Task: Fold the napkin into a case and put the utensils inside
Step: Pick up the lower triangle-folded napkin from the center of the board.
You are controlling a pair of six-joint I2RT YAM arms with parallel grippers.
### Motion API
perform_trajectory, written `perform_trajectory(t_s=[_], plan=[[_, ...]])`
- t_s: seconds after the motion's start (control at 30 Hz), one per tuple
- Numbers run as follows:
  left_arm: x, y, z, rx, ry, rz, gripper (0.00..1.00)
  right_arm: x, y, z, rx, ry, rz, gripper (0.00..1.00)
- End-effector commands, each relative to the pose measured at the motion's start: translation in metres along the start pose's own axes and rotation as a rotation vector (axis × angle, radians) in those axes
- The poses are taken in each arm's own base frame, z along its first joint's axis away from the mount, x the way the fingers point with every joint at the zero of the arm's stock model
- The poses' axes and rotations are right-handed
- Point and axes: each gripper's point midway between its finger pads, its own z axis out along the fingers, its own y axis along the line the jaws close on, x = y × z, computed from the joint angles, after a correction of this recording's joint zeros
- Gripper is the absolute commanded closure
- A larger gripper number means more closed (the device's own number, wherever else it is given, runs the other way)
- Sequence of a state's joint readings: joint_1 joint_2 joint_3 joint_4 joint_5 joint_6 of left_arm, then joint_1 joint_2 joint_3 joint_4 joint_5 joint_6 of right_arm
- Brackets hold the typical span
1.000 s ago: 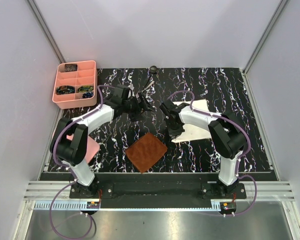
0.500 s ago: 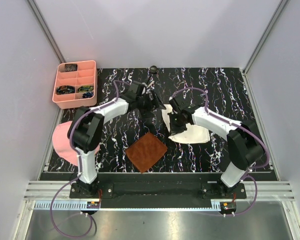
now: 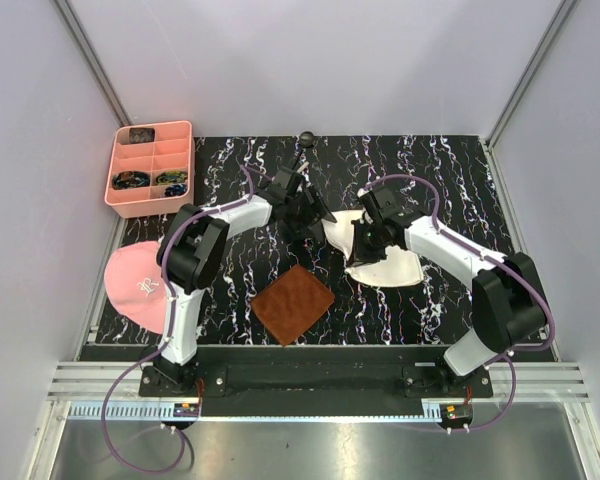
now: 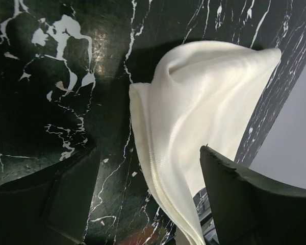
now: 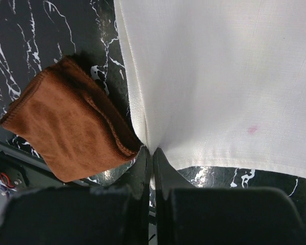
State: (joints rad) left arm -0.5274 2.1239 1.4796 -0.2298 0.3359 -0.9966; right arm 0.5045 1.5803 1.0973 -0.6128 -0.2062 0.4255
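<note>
Change: the left hand has moved down and toward the middle, and the right hand has risen. The napkin [image 3: 385,265] lay flat before; now its left side is pulled up.
Right hand [image 5: 152,152]: shut tight, pinching the napkin's edge.
Left hand [image 4: 147,149]: wide open, one finger on each side of the raised cloth.
Napkin look: cream-white, plain, with soft folds.
Napkin place: on the worktop [image 3: 460,170], right of the middle, just beside the brown mat [image 3: 293,303].
</note>
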Motion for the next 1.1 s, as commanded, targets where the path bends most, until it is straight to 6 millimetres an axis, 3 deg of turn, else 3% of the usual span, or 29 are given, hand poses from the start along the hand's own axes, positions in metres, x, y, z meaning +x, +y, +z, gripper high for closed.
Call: perform_trajectory(t_s=[0.0,0.4,0.6,0.83,0.97,1.03,1.07], plan=[[-0.011,-0.010,0.000,0.035,-0.052,-0.005,0.19,-0.013,0.015,-0.017,-0.083,-0.054,-0.003,1.00],[-0.006,-0.014,0.018,0.096,-0.006,-0.086,0.21,-0.025,0.025,-0.029,-0.129,-0.082,0.004,1.00],[-0.004,-0.017,0.027,0.141,0.018,-0.127,0.28,-0.026,0.024,-0.029,-0.127,-0.084,0.005,1.00],[-0.017,-0.009,0.022,0.130,-0.029,-0.097,0.48,-0.022,0.023,-0.028,-0.128,-0.073,0.006,1.00],[-0.034,-0.009,0.012,0.141,-0.065,-0.070,0.67,-0.012,0.021,-0.024,-0.137,-0.050,0.008,1.00],[-0.036,-0.010,0.006,0.131,-0.066,-0.034,0.71,-0.004,0.020,-0.022,-0.154,-0.030,0.003,1.00],[-0.038,-0.010,0.004,0.124,-0.077,-0.013,0.79,0.000,0.021,-0.020,-0.168,-0.018,0.001,1.00]])
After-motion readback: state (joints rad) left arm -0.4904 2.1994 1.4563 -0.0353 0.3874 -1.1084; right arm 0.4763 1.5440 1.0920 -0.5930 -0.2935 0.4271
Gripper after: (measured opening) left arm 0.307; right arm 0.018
